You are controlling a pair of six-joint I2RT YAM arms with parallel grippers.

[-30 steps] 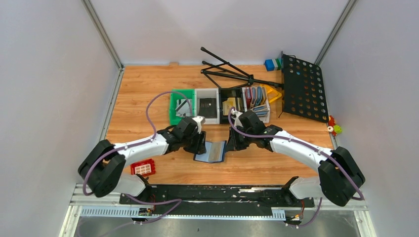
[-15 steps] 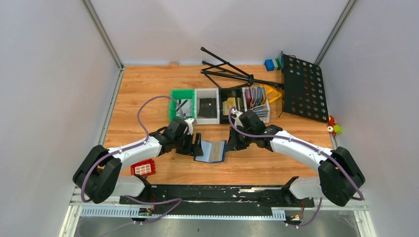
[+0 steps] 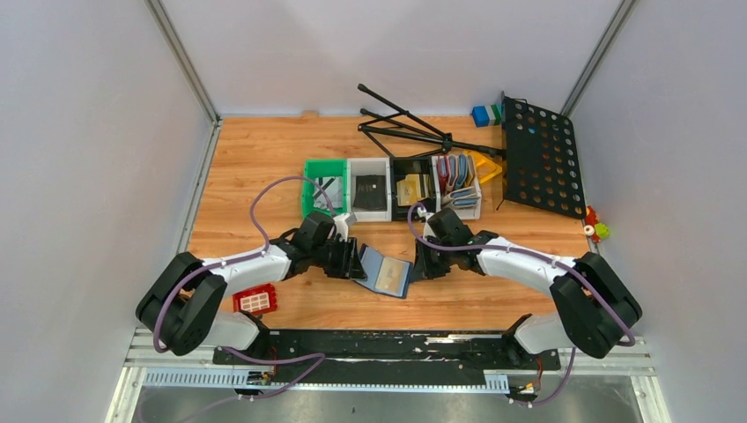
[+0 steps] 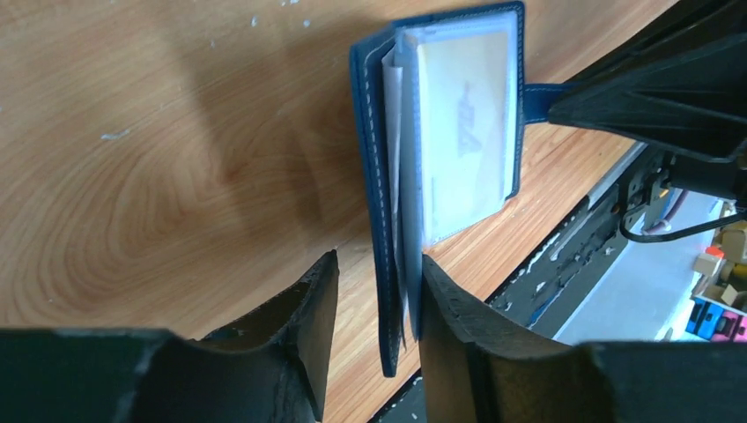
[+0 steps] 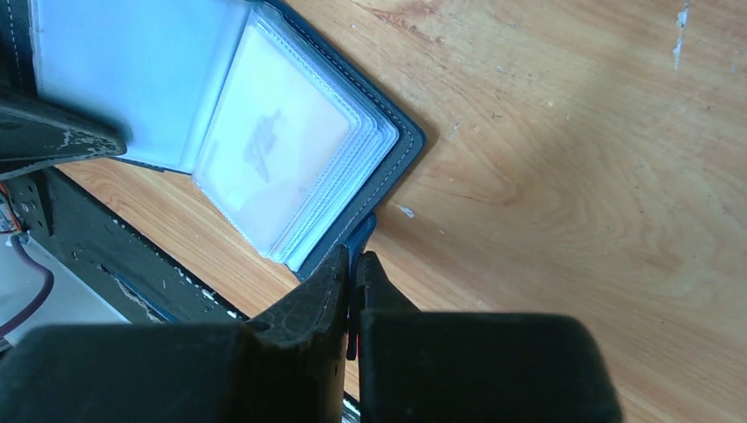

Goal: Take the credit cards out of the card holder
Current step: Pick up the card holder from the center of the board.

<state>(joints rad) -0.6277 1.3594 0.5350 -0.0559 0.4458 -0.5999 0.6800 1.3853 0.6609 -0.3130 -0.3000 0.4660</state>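
Note:
The navy card holder [image 3: 384, 270] lies open on the table between both arms, its clear sleeves fanned out. A tan credit card [image 3: 391, 281] shows inside the top sleeve [image 4: 462, 132], and again in the right wrist view [image 5: 273, 150]. My left gripper [image 4: 379, 260] stands open around the holder's left cover and sleeves. One of its fingers touches the sleeves, while the other is clear of the cover. My right gripper [image 5: 354, 263] is shut on the holder's blue clasp tab [image 5: 366, 231]. Other cards are hidden in the sleeves.
A row of bins stands behind the arms: green [image 3: 310, 196], white [image 3: 369, 164], black [image 3: 395, 187], and one with upright holders [image 3: 458, 183]. A black perforated music stand [image 3: 542, 159] with its tripod [image 3: 405, 128] lies at the back right. A red block [image 3: 255, 300] sits near left.
The left gripper opened wide, then narrowed around the holder's left side. The holder turned and shifted nearer, and the tan card now shows. The right gripper kept its hold on the tab.

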